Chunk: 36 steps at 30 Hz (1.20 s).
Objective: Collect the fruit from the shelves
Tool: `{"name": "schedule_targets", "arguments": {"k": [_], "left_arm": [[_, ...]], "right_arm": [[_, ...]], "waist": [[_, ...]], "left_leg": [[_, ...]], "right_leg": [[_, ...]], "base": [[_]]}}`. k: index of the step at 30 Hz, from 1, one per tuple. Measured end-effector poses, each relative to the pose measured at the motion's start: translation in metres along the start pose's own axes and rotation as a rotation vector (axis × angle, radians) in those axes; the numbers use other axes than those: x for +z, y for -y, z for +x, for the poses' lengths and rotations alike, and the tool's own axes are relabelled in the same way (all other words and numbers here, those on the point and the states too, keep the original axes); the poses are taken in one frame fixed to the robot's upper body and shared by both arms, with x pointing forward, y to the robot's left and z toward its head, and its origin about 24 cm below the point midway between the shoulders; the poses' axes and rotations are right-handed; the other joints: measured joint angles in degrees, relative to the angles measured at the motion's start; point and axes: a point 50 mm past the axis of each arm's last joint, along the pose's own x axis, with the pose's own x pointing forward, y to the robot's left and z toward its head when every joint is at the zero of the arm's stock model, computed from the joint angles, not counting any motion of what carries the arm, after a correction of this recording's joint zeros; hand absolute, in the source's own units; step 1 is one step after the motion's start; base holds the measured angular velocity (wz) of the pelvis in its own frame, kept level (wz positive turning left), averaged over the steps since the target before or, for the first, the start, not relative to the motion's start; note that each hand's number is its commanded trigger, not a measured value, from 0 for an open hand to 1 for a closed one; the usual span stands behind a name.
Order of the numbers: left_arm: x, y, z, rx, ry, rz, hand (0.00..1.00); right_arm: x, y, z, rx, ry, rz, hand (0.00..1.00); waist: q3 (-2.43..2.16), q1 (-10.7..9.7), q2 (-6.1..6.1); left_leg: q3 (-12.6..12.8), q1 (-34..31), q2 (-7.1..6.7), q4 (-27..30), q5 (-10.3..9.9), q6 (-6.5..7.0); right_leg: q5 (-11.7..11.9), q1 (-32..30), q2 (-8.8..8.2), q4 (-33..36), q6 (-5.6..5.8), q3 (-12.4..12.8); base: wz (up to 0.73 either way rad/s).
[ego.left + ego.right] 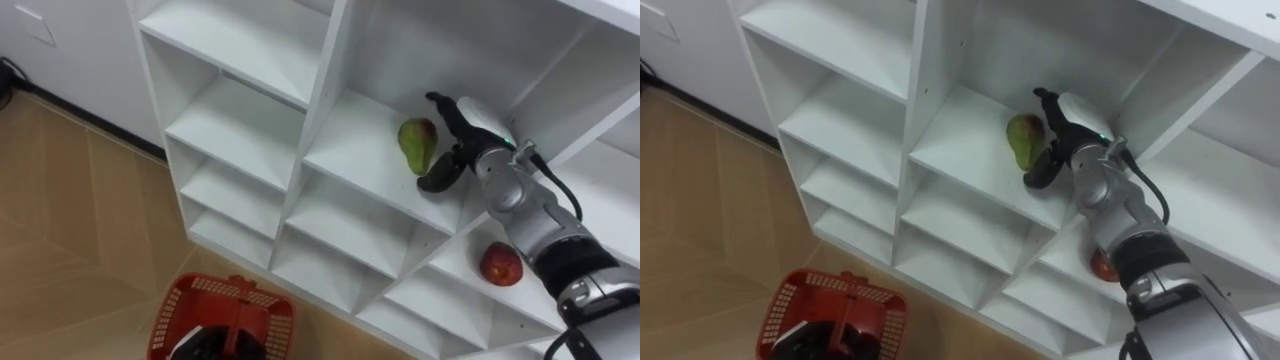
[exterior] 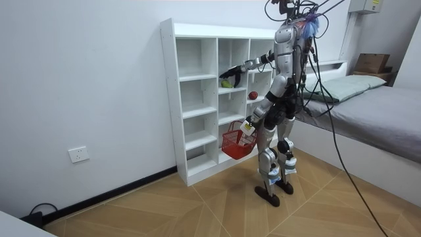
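A green pear (image 1: 417, 144) with a reddish patch lies in a middle compartment of the white closet (image 1: 250, 130). My right hand (image 1: 462, 135) reaches into that compartment. It is open, with thumb and fingers spread on either side of the pear's right flank, close to it. A red apple (image 1: 500, 264) sits one shelf lower and to the right, under my forearm. A red plastic basket (image 1: 225, 318) hangs low in front of the closet, and my left hand (image 1: 213, 345) is shut on its handle. In the room view I stand upright facing the closet (image 2: 197, 99).
The other compartments hold nothing. Wooden floor (image 1: 70, 230) lies to the left of the closet, and a white wall with a dark skirting board runs behind it. A bed (image 2: 368, 105) stands behind me at the room view's right.
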Motion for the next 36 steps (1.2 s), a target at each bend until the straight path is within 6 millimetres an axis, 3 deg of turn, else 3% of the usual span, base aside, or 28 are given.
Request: {"name": "schedule_targets", "arguments": {"k": [12,19,20,21,22,23,24,26,27,28,36], "left_arm": [[0.005,0.001,0.004,-0.01,-0.004,0.029,1.0],[0.01,0.004,0.007,-0.025,0.0,0.052,1.0],[0.01,0.004,0.007,-0.027,-0.001,0.057,1.0],[0.01,0.004,0.007,-0.029,-0.001,0.061,1.0],[0.011,0.004,0.007,-0.032,-0.002,0.068,1.0],[0.011,0.005,0.007,-0.033,-0.002,0.071,1.0],[0.011,0.005,0.007,-0.034,-0.003,0.073,1.0],[0.012,0.005,0.008,-0.037,-0.003,0.083,1.0],[0.012,0.005,0.008,-0.039,-0.003,0.086,1.0],[0.013,0.005,0.008,-0.039,-0.001,0.087,1.0],[0.015,0.006,0.009,-0.041,0.003,0.089,1.0]], "right_arm": [[0.003,0.002,0.001,-0.008,0.009,-0.008,0.0],[0.01,0.008,0.002,-0.028,0.042,-0.009,0.0],[0.01,0.007,0.002,-0.024,0.043,-0.011,0.04],[0.01,0.007,0.002,-0.022,0.045,-0.012,0.33],[0.011,0.007,0.002,-0.02,0.05,-0.012,0.54],[0.012,0.007,0.002,-0.018,0.054,-0.013,0.62],[0.012,0.007,0.002,-0.018,0.055,-0.013,0.79],[0.013,0.007,0.002,-0.013,0.058,-0.013,0.95],[0.014,0.007,0.002,-0.01,0.062,-0.014,1.0],[0.015,0.008,0.002,-0.009,0.069,-0.014,1.0],[0.014,0.009,0.002,-0.004,0.07,-0.026,1.0]], "waist": [[0.52,0.08,0.21],[0.59,0.11,0.23],[0.62,0.14,0.27],[0.63,0.13,0.29],[0.64,0.14,0.3],[0.67,0.12,0.34],[0.72,0.1,0.42],[0.75,-0.01,0.45],[0.7,-0.02,0.49],[0.51,-0.01,0.25],[0.54,0.04,0.31]], "left_leg": [[0.04,-0.54,0.01,0.02,-0.01,0.0],[0.18,-2.43,0.07,0.63,0.0,-0.02],[0.19,-2.39,0.07,0.59,0.0,-0.03],[0.18,-2.4,0.07,0.57,0.01,-0.03],[0.18,-2.42,0.08,0.55,0.01,-0.04],[0.16,-2.42,0.09,0.53,0.01,-0.04],[0.15,-2.43,0.09,0.52,0.01,-0.04],[0.12,-2.55,0.1,0.51,0.02,-0.06],[0.11,-2.9,0.09,0.54,0.04,-0.09],[0.12,-3.35,0.09,0.57,0.11,-0.17],[0.23,-4.07,0.2,0.72,0.3,-0.36]], "right_leg": [[0.0,-0.6,0.0,0.04,-0.01,0.01],[0.19,-2.35,0.49,0.18,-0.11,0.37],[0.19,-2.35,0.49,0.2,-0.11,0.39],[0.19,-2.37,0.5,0.21,-0.11,0.39],[0.19,-2.41,0.52,0.21,-0.11,0.4],[0.19,-2.42,0.53,0.21,-0.11,0.38],[0.19,-2.43,0.53,0.21,-0.11,0.38],[0.19,-2.59,0.53,0.24,-0.11,0.36],[0.2,-2.92,0.52,0.37,-0.11,0.34],[0.26,-3.44,0.52,0.48,-0.21,0.37],[0.38,-4.3,0.66,0.63,-0.4,0.8]], "base": [[0.0],[-0.01],[0.0],[0.0],[0.0],[0.0],[0.0],[0.0],[-0.03],[-0.04],[-0.01]]}}
